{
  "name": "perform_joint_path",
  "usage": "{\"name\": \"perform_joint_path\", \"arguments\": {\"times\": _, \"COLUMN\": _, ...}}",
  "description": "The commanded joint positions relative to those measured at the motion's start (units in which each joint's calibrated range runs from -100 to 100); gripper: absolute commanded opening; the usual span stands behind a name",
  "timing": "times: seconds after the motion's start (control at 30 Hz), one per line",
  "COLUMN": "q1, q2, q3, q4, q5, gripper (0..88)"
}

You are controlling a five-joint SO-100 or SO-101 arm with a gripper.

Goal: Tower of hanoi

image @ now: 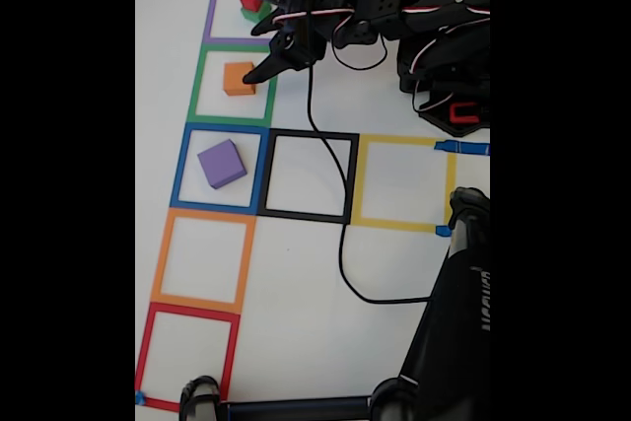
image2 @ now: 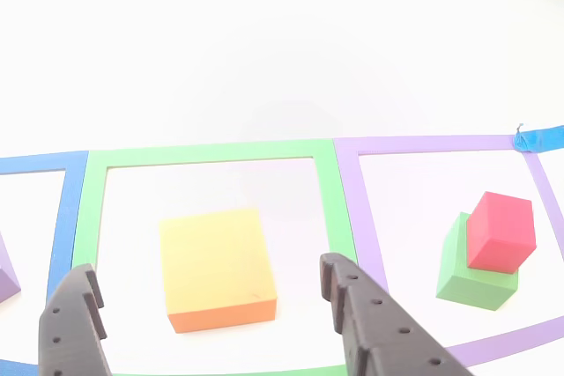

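Orange cube [image2: 218, 269]: sitting between my spread, empty jaws, just ahead of the gripper [image2: 211, 305]. I'm judging it light, stiff, smooth-sided; I'm planning to pinch its flat opposite sides. Red cube [image2: 502, 231] is resting on green cube [image2: 467, 272], off right.

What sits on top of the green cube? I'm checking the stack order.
The red cube sits on the green cube, shifted toward one corner. Part of the green top stays bare; the patch beneath the red cube is covered.

Purple cube [image2: 4, 275] cut off at the other view's left edge — green cube [image: 262, 13] partly hidden
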Motion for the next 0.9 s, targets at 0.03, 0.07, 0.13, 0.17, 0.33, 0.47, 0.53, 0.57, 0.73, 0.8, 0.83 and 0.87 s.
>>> {"name": "perform_joint_path", "arguments": {"times": 0.03, "q1": -1.0, "q2": 10.7, "q3": 1.2, "q4": -15.8, "q5": 0.4, "gripper": 29.4}}
{"name": "perform_joint_path", "arguments": {"times": 0.07, "q1": -1.0, "q2": 12.9, "q3": 1.2, "q4": -18.0, "q5": 0.4, "gripper": 29.4}}
{"name": "perform_joint_path", "arguments": {"times": 0.13, "q1": -0.8, "q2": 18.7, "q3": 0.9, "q4": -24.1, "q5": 0.4, "gripper": 29.8}}
{"name": "perform_joint_path", "arguments": {"times": 0.17, "q1": -0.7, "q2": 21.5, "q3": 0.6, "q4": -26.9, "q5": 0.4, "gripper": 30.1}}
{"name": "perform_joint_path", "arguments": {"times": 0.33, "q1": -1.0, "q2": 32.5, "q3": -1.3, "q4": -37.5, "q5": 0.4, "gripper": 33.5}}
{"name": "perform_joint_path", "arguments": {"times": 0.47, "q1": -1.3, "q2": 39.2, "q3": -2.4, "q4": -43.1, "q5": 0.4, "gripper": 35.1}}
{"name": "perform_joint_path", "arguments": {"times": 0.53, "q1": -1.8, "q2": 42.3, "q3": -3.8, "q4": -45.5, "q5": 0.4, "gripper": 35.1}}
{"name": "perform_joint_path", "arguments": {"times": 0.57, "q1": -1.9, "q2": 43.9, "q3": -4.6, "q4": -46.3, "q5": 0.4, "gripper": 35.2}}
{"name": "perform_joint_path", "arguments": {"times": 0.73, "q1": -1.1, "q2": 52.7, "q3": -10.5, "q4": -50.8, "q5": 0.4, "gripper": 36.2}}
{"name": "perform_joint_path", "arguments": {"times": 0.8, "q1": -0.6, "q2": 55.4, "q3": -12.6, "q4": -51.5, "q5": 0.4, "gripper": 36.4}}
{"name": "perform_joint_path", "arguments": {"times": 0.83, "q1": -0.4, "q2": 56.3, "q3": -13.2, "q4": -51.9, "q5": 0.4, "gripper": 36.4}}
{"name": "perform_joint_path", "arguments": {"times": 0.87, "q1": -0.1, "q2": 57.1, "q3": -13.6, "q4": -52.3, "q5": 0.4, "gripper": 36.3}}
